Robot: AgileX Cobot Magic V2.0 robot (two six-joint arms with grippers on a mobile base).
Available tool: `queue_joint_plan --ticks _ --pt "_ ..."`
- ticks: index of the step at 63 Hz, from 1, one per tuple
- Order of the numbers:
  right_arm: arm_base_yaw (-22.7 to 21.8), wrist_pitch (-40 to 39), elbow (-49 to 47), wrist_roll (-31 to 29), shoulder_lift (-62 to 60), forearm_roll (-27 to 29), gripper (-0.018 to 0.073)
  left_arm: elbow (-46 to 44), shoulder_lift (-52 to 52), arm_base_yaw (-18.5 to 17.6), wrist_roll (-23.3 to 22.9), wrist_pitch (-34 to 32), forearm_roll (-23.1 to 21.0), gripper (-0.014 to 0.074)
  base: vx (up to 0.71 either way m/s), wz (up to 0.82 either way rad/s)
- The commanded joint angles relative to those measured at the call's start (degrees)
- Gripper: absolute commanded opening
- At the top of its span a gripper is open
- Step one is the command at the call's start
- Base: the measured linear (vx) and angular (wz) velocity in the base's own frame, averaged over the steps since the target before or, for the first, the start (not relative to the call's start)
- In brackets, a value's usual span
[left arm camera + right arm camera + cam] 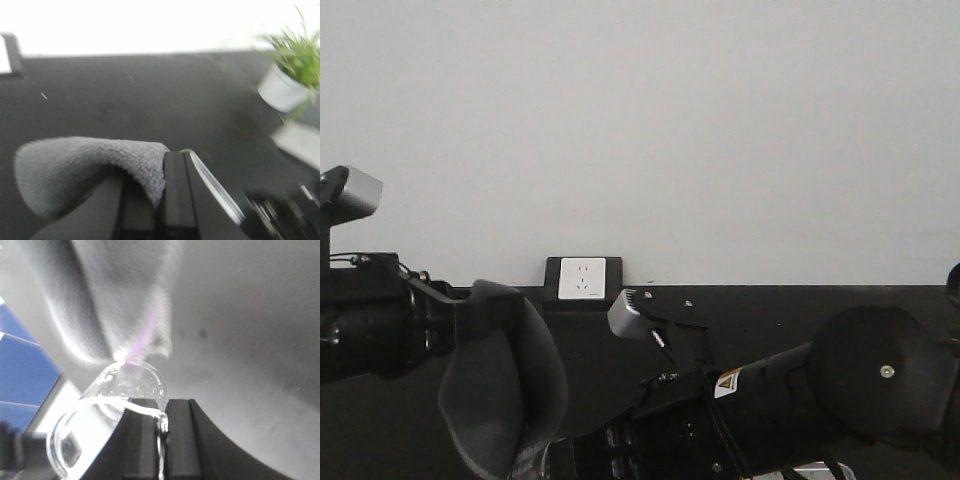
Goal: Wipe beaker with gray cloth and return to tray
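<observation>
The small clear glass beaker (127, 390) lies on its side at the tip of the right pincer (165, 415). The pincer's black fingers are drawn almost together on the glass wall at the rolled rim, and the beaker's rounded base points away from them. The soft dark gray cloth (115, 295) hangs from above and touches that far end. The left pincer (150, 185) is clamped on a fold of the cloth, which droops over one finger above the dark surface (150, 100).
</observation>
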Motion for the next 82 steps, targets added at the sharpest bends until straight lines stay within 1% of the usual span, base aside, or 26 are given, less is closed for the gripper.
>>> queue_joint_plan --ticks 1,2,3,4,13,18,24,30,34,37,43,47,51,56,59,62,63,66,67,68,69,72,75,77,79,82 --pt "-1.12 -8.38 -1.9 2.14 -1.78 1.35 -0.0011 -1.97 -1.43 -0.45 -0.34 6.44 -2.32 0.0 0.0 0.0" --pt "-1.34 -9.24 -1.9 2.33 -1.78 1.22 -0.0011 -1.97 -1.43 -0.45 -0.34 8.59 -2.32 0.0 0.0 0.0" --pt "-1.55 -10.29 -1.9 2.6 -1.78 1.25 -0.0011 -1.97 -1.43 -0.45 -0.34 9.3 -2.27 0.0 0.0 0.0" --pt "-1.69 -11.44 -1.9 2.88 -1.78 1.07 -0.0011 -1.97 -1.43 -0.45 -0.34 11.99 -2.13 0.0 0.0 0.0" --pt "-3.8 -15.59 -2.06 4.34 -1.78 1.21 -0.0011 -1.97 -1.43 -0.45 -0.34 22.51 -2.07 0.0 0.0 0.0" --pt "-4.46 -15.67 -2.06 4.62 -1.78 1.29 -0.0011 -1.97 -1.43 -0.45 -0.34 26.44 -2.07 0.0 0.0 0.0" --pt "-4.72 -14.53 -2.06 4.62 -1.78 1.29 -0.0011 -1.97 -1.43 -0.45 -0.34 26.56 -2.07 0.0 0.0 0.0" --pt "-4.72 -10.95 -2.06 4.46 -1.78 2.09 -0.0011 -1.97 -1.3 -0.45 -0.34 20.77 -2.07 0.0 0.0 0.0" --pt "-4.72 -7.61 -2.06 3.62 -1.78 2.99 -0.0011 -1.97 -1.24 -0.45 -0.34 12.98 -2.07 0.0 0.0 0.0" --pt "-4.72 -5.05 -2.06 3.18 -1.78 3.35 -0.0011 -1.97 -1.11 -0.45 -0.34 5.47 -2.2 0.0 0.0 0.0" --pt "-4.72 -1.55 -2.06 1.73 -1.78 2.72 -0.0011 -1.97 -0.27 -0.45 -0.39 -6.82 -2.84 0.0 0.0 0.0" --pt "-4.72 0.19 -2.06 0.72 -1.78 1.47 -0.0011 -1.97 0.21 -0.45 -0.34 -11.52 -2.55 0.0 0.0 0.0" --pt "-5.3 1.25 -2.06 1.08 -1.78 -0.35 -0.0011 -1.97 0.22 -0.4 -0.16 -13.08 -1.22 0.0 0.0 0.0" --pt "-8.33 3.35 -2.06 3.16 -1.78 -2.97 -0.0011 -1.97 -0.13 -0.24 -0.23 -12.43 3.91 0.0 0.0 0.0" --pt "-10.8 5.23 -2.06 4.76 -1.78 -5.11 -0.0011 -1.97 -0.57 -0.24 -0.41 -10.78 8.49 0.0 0.0 0.0" --pt "-13.61 6.81 -1.68 6.84 -2.05 -7.24 -0.0011 -1.69 -0.85 0.04 -2.18 -10.12 12.32 0.0 0.0 0.0" --pt "-14.8 7.15 -1.29 7.25 -2.3 -8.18 -0.0011 -1.5 -1.07 0.27 -3.88 -9.96 13.97 0.0 0.0 0.0" --pt "-16.96 7.26 -0.03 7.37 -3.06 -10.44 -0.0011 -0.22 -1.44 1.41 -8.57 -10.26 17.04 0.0 0.0 0.0" --pt "-17.97 7.17 0.84 7.37 -3.58 -11.72 -0.0011 0.5 -1.57 2.11 -11.28 -10.43 18.72 0.0 0.0 0.0" --pt "-18.63 7.17 1.56 7.37 -3.96 -12.68 -0.0011 1.33 -1.89 2.94 -13.08 -10.51 20.5 0.0 0.0 0.0" --pt "-20.0 7.17 3.01 7.37 -4.75 -14.66 -0.0011 1.94 -1.97 3.87 -16.56 -10.66 22.42 0.0 0.0 0.0" --pt "-22.25 7.22 5.72 7.37 -5.94 -18.15 -0.0011 4.47 -2.1 6.19 -21.8 -10.67 27.33 0.0 0.0 0.0" --pt "-24.39 7.45 8.08 7.42 -6.77 -21.18 -0.0011 6.78 -2.1 8.05 -25.08 -9.94 31.97 0.0 0.0 0.0" --pt "-25.57 7.9 9.2 7.42 -6.99 -22.74 -0.0011 8.44 -1.88 9.01 -26.43 -9.61 34.8 0.0 0.0 0.0" --pt "-26.88 8.5 9.79 7.42 -6.93 -24.66 -0.0011 9.71 -1.76 9.56 -27.2 -9.53 37.01 0.0 0.0 0.0" --pt "-28.52 9.23 10.13 7.42 -6.49 -28.2 -0.0011 11.59 -1.33 10.1 -28.1 -9.48 38.68 0.0 0.0 0.0"
